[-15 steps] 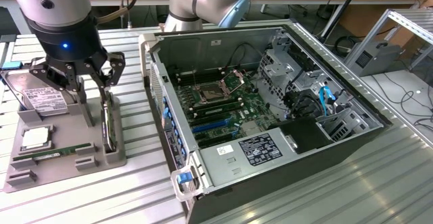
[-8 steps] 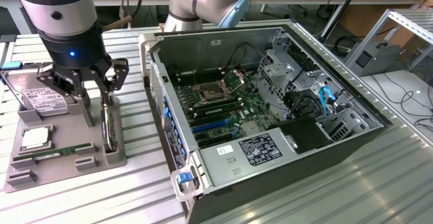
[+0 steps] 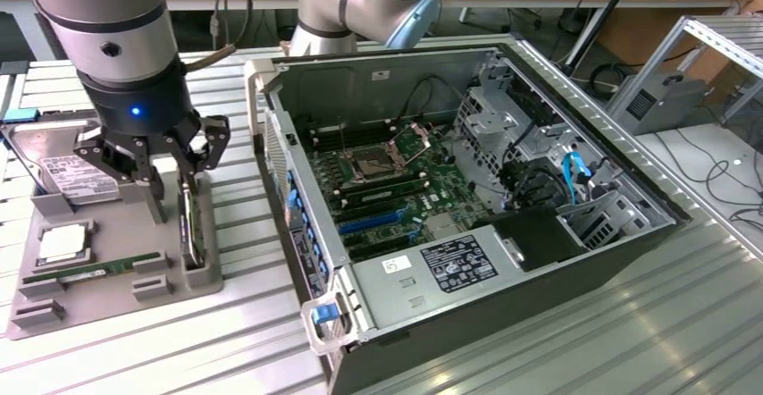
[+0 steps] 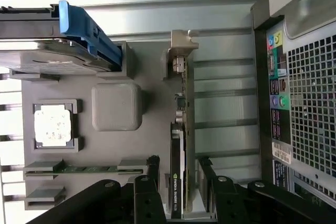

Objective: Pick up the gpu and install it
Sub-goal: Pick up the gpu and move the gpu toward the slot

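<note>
The gpu (image 4: 178, 145) stands on its edge in a slot of the grey holder tray (image 4: 115, 66), a thin dark card with a silvery bracket at one end. In the exterior view the gpu (image 3: 188, 225) rises from the tray's side nearest the computer. My gripper (image 4: 178, 165) hangs right over the card, open. One black finger (image 4: 153, 167) is on each side of it, with a small gap to the card. In the exterior view the gripper (image 3: 171, 167) sits just above the card's upper end.
The tray (image 3: 107, 297) also holds a grey hard drive (image 3: 71, 176), a processor chip (image 3: 60, 245) and a green memory stick (image 3: 113, 265). The open computer case (image 3: 573, 234) with its motherboard (image 3: 394, 180) lies on the exterior view's right, close to the tray. Its rear panel (image 4: 310, 93) is near the card.
</note>
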### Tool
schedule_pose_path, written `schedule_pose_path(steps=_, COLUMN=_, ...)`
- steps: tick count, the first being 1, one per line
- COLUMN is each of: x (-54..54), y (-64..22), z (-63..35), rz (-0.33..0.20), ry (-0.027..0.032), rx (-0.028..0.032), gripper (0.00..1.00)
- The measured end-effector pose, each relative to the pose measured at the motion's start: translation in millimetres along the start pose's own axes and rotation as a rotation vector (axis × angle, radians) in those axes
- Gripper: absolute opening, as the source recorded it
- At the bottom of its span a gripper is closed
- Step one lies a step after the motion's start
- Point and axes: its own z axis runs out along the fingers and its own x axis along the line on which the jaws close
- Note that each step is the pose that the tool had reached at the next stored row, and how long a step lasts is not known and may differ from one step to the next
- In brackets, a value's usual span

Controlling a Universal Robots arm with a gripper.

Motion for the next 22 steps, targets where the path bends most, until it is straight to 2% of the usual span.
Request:
schedule_pose_path(steps=3, x=-1.7, y=-0.2, z=8.6, rz=-0.002, ry=0.0009, rx=0.0035, gripper=0.42)
schedule_pose_path(steps=7, x=-1.8, y=-1.0, z=14.0, rz=-0.003, ry=0.0012, rx=0.0038, gripper=0.42)
schedule_pose_path(steps=11, x=-2.4, y=-1.6, z=27.4, rz=-0.006, ry=0.0020, rx=0.0052, gripper=0.42)
schedule_pose_path(steps=22, x=-4.9, y=-2.0, z=42.5, rz=-0.008, ry=0.0023, rx=0.0058, gripper=0.42)
